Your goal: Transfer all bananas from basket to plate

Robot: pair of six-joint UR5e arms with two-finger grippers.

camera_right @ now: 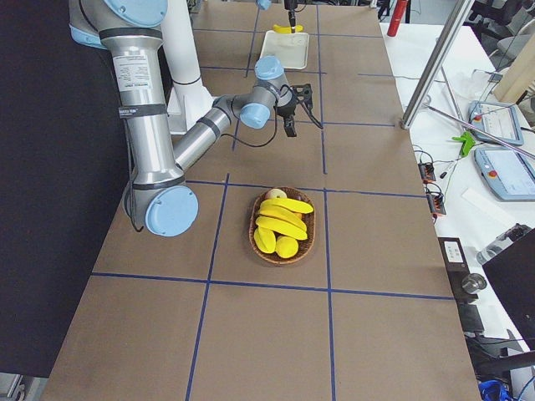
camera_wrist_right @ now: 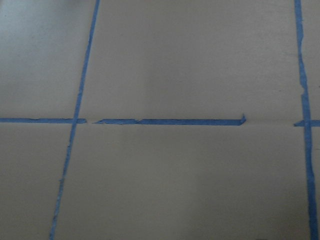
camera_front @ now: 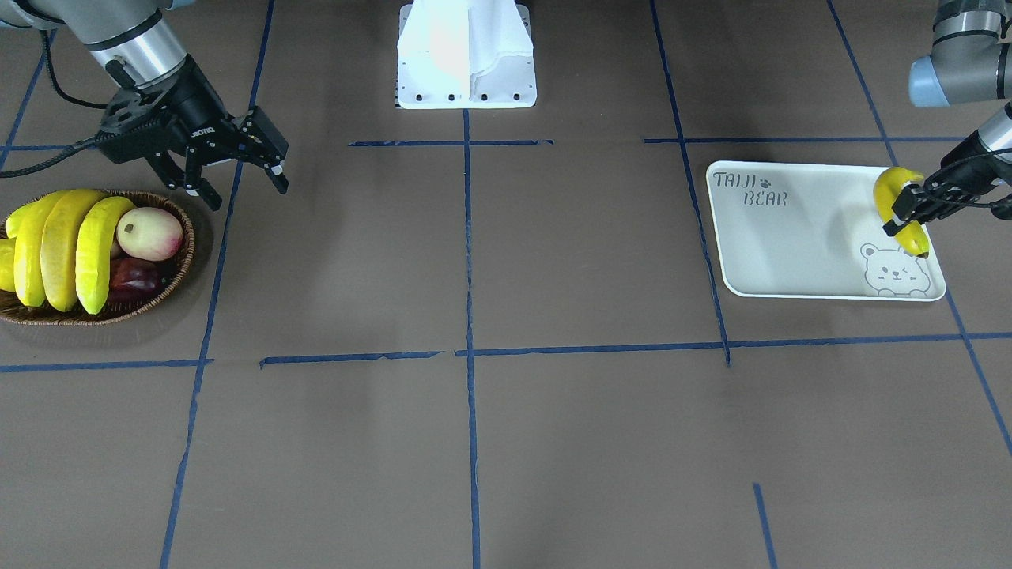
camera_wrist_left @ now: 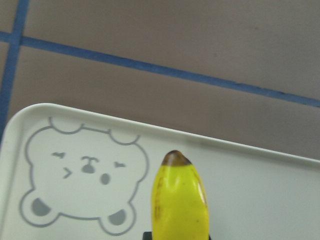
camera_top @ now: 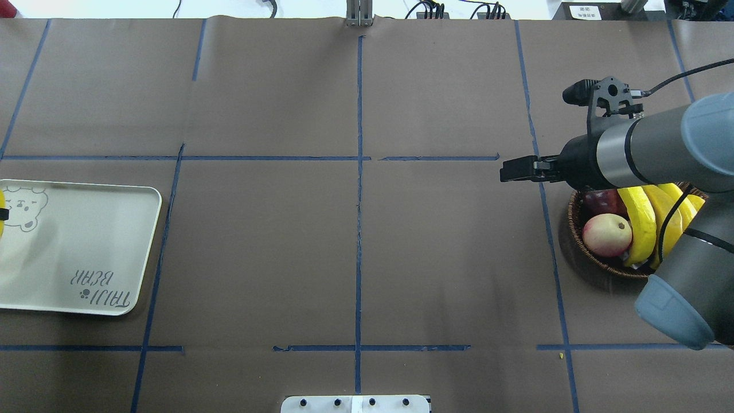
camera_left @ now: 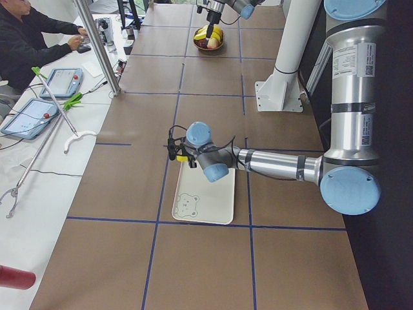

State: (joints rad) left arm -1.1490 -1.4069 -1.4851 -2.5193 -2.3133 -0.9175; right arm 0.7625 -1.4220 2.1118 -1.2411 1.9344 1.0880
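Note:
The white plate [camera_front: 798, 237] lies on the side of my left arm. My left gripper [camera_front: 903, 215] is shut on one banana [camera_front: 897, 194] over the plate's outer edge, by the bear drawing [camera_wrist_left: 82, 177]. In the left wrist view this banana [camera_wrist_left: 180, 200] points at the plate's rim [camera_wrist_left: 235, 146]; I cannot tell whether it touches the plate. The wicker basket [camera_front: 183, 265] holds three bananas [camera_front: 67, 245] side by side. My right gripper [camera_front: 241, 186] hangs open and holds nothing, just beside the basket toward the table's middle. In the overhead view my right arm partly covers the basket [camera_top: 573, 229].
A pale round fruit [camera_front: 150, 233] and a dark red fruit [camera_front: 134, 276] share the basket. The white robot base [camera_front: 466, 55] stands at the table's middle back edge. A person [camera_left: 26, 39] sits at a side bench with tablets [camera_left: 61, 81] beyond the table.

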